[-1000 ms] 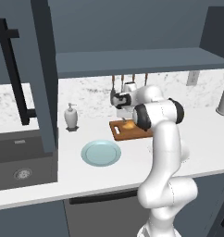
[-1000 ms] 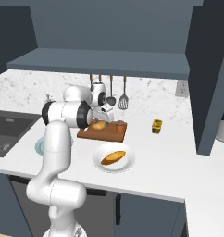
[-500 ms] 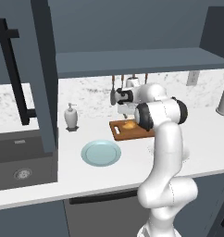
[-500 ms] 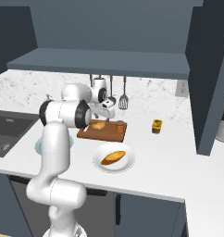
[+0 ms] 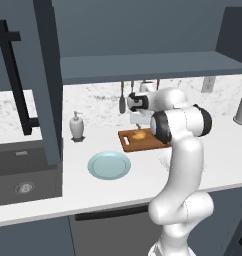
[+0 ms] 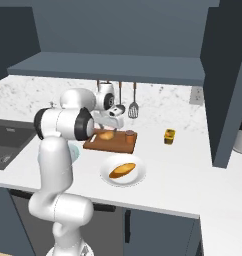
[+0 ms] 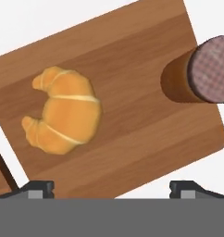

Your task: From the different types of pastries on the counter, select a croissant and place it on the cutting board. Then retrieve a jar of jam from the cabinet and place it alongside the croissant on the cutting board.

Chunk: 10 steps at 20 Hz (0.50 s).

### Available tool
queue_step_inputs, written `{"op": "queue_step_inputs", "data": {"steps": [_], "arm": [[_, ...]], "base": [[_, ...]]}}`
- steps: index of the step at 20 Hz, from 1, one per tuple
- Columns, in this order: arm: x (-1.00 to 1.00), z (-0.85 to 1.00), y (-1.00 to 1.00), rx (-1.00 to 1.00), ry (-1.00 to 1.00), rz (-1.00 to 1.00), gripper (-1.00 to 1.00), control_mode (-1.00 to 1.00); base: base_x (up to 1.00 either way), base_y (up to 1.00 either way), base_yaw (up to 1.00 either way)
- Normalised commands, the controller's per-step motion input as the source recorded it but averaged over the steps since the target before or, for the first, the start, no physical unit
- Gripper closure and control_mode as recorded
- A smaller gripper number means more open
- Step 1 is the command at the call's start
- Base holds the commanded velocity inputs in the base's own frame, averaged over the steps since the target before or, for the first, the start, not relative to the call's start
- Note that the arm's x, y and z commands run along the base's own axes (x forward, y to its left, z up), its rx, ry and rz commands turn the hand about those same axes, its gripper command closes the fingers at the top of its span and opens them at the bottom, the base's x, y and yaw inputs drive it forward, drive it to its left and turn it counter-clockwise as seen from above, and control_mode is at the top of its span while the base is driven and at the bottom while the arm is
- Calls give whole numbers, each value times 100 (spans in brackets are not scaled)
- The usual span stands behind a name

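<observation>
Croissant [image 7: 63, 110] on cutting board [image 7: 141, 115], white counter [image 5: 143, 175] — marbled wall [image 6: 53, 95]

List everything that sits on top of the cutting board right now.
On the cutting board lie the croissant and, apart from it near one short end, an upright brown jar with a darker lid. In the left base view the arm covers the board's right end, jar included.

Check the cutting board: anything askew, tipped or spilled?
Nothing stands out. The croissant lies flat on the cutting board, and the jar of jam stands upright beside it near one end, apart from it. The gripper is open above them.
</observation>
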Motion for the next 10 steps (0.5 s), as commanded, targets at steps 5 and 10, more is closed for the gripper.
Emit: {"op": "queue_step_inputs", "data": {"steps": [5, 10], "arm": [[-76, 16, -6, 0, 0, 0, -100, -100], [-44, 21, -11, -1, -1, 0, -100, -100]], "base": [[0, 0, 0], [0, 0, 0]]}}
